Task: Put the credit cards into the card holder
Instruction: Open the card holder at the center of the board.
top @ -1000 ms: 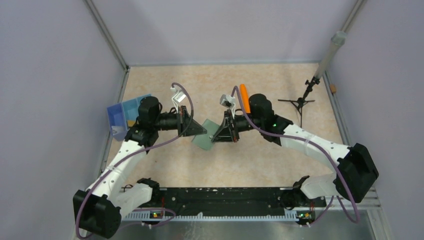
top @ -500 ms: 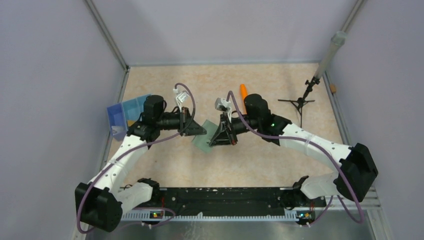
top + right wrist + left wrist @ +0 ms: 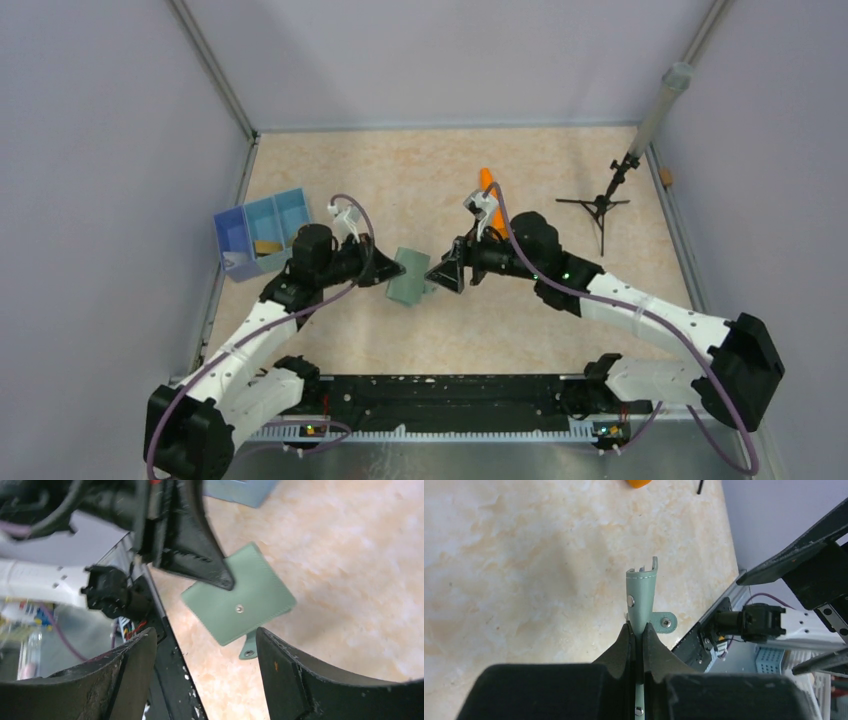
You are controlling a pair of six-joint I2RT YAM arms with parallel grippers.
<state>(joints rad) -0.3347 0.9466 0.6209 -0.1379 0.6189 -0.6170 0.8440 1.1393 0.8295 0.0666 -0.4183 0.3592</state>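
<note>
The card holder (image 3: 408, 279) is a grey-green folded wallet, held off the table by one edge in my left gripper (image 3: 386, 268), which is shut on it. In the left wrist view the card holder (image 3: 642, 592) stands edge-on out of my left gripper (image 3: 636, 628), its snap tab hanging to one side. My right gripper (image 3: 441, 275) stands open just right of the holder, touching nothing. From the right wrist, the card holder (image 3: 240, 602) faces my open right gripper (image 3: 205, 634), flat side on. One gold-tan credit card (image 3: 266, 246) lies in the blue tray (image 3: 240, 228).
The blue three-compartment tray sits at the left edge of the table. An orange cylinder (image 3: 487, 180) lies behind the right wrist. A small black tripod stand (image 3: 598, 206) is at the back right. The black rail (image 3: 440, 392) runs along the near edge.
My right gripper has opened, let go of the card holder and drawn back to the right. The left arm has carried the holder nearer and lower, and the blue tray is less covered.
</note>
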